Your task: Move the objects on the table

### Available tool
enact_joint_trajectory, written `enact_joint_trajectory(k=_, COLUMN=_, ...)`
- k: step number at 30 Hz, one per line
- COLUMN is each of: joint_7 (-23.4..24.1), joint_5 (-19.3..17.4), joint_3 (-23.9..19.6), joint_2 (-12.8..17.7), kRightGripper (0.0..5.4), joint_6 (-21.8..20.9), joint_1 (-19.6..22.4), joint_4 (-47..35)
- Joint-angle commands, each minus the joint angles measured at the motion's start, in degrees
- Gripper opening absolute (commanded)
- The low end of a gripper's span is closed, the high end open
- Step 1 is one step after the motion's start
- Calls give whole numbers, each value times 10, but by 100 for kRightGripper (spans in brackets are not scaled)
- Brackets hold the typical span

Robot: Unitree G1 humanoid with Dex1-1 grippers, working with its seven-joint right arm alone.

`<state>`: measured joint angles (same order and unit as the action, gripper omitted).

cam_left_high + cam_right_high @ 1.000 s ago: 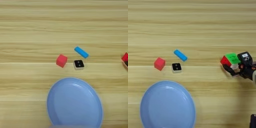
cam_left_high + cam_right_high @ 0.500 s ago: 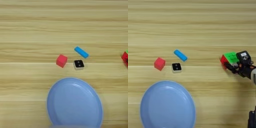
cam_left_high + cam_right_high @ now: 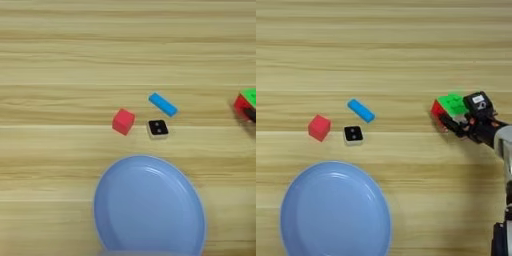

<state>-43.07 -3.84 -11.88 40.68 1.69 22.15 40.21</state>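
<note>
At the table's right side, my right gripper is shut on the green-and-red puzzle cube, with one black finger along the cube's near side. The left eye view cuts this cube off at its right edge. A plain red cube lies left of centre. Just right of it sits the black pale-rimmed square tile. The flat blue bar lies slanted behind the tile.
A large round blue plate fills the near left of the table, in front of the small items. My silver forearm comes in along the right edge.
The gripper has carried the puzzle cube a little to the left and slightly farther back. The red cube, tile, bar and plate have stayed put.
</note>
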Motion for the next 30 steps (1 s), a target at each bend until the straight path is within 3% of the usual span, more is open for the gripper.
enact_joint_trajectory(k=1, joint_7=3, joint_5=-14, joint_3=4, joint_2=11, kRightGripper=335, joint_6=26, joint_1=30, joint_4=-113)
enact_joint_trajectory(k=8, joint_7=-2, joint_5=-11, joint_3=29, joint_2=-22, kRightGripper=335, joint_6=67, joint_1=47, joint_4=-189)
enact_joint_trajectory(k=15, joint_7=1, joint_5=-9, joint_3=72, joint_2=-78, kRightGripper=335, joint_6=89, joint_1=86, joint_4=-222)
enact_joint_trajectory(k=30, joint_7=17, joint_5=12, joint_3=144, joint_2=-181, kRightGripper=335, joint_6=85, joint_1=171, joint_4=-184)
